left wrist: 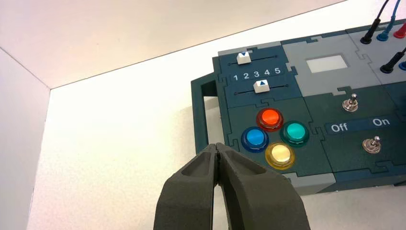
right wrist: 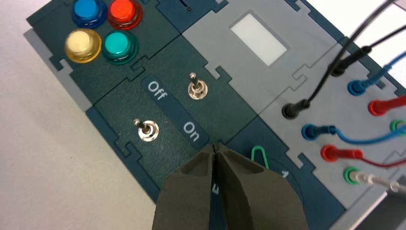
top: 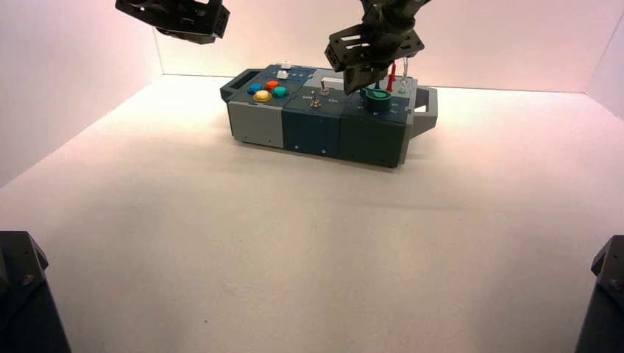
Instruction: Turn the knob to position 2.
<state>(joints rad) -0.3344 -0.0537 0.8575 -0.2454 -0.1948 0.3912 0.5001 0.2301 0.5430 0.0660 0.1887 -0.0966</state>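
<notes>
The green knob [top: 378, 95] sits on its dark teal base near the right end of the box [top: 316, 129]. My right gripper [top: 365, 78] hovers just above and behind it, shut with nothing between the fingers. In the right wrist view the shut right gripper [right wrist: 216, 146] covers most of the knob; only the green pointer tab [right wrist: 259, 155] shows beside the fingers, near a printed "1" [right wrist: 286, 175]. My left gripper [top: 193, 22] hangs high at the back left, away from the box, and its own view shows the left gripper [left wrist: 218, 146] shut and empty.
Two metal toggle switches [right wrist: 196, 88] [right wrist: 146, 130] flank an Off/On label next to the knob. Four coloured push buttons [left wrist: 270, 136] and two white sliders [left wrist: 243, 57] fill the box's left end. Plugged wires [right wrist: 335, 132] crowd the panel behind the knob. White walls enclose the table.
</notes>
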